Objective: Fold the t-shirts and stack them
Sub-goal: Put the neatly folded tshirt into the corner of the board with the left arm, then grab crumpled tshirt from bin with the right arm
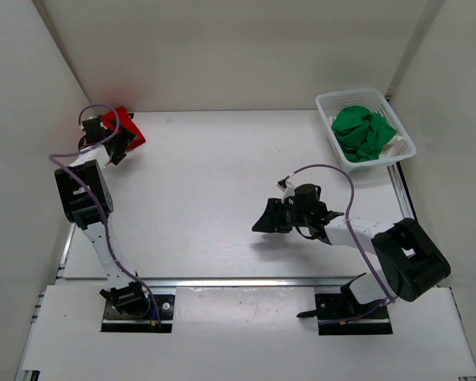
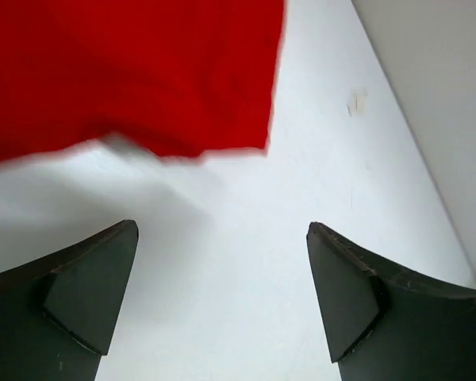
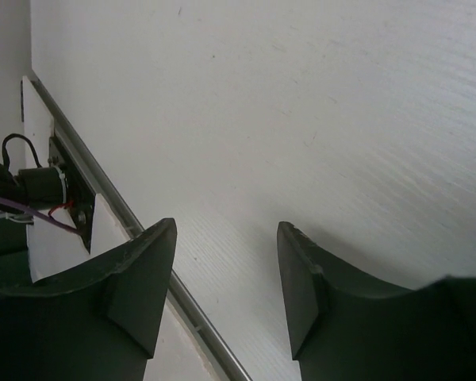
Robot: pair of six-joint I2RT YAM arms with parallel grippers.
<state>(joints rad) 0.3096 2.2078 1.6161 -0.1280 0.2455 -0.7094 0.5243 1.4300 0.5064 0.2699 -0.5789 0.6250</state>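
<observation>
The red t-shirt [image 1: 129,127] lies folded small at the table's far left corner; in the left wrist view it [image 2: 127,71] fills the upper left, just beyond the fingers. My left gripper [image 1: 117,144] is open and empty beside it, its midpoint [image 2: 222,238] over bare table. The green t-shirt [image 1: 362,132] lies crumpled in the white mesh basket [image 1: 339,102] at the far right, with a bit of the white t-shirt [image 1: 394,148] showing under it. My right gripper [image 1: 260,219] is open and empty over the table's middle, its midpoint [image 3: 226,230] over bare table.
White walls enclose the table on the left, back and right. A metal rail [image 1: 222,280] runs along the table's near edge and shows in the right wrist view [image 3: 143,238]. The left arm's base [image 3: 32,186] and cables show there too.
</observation>
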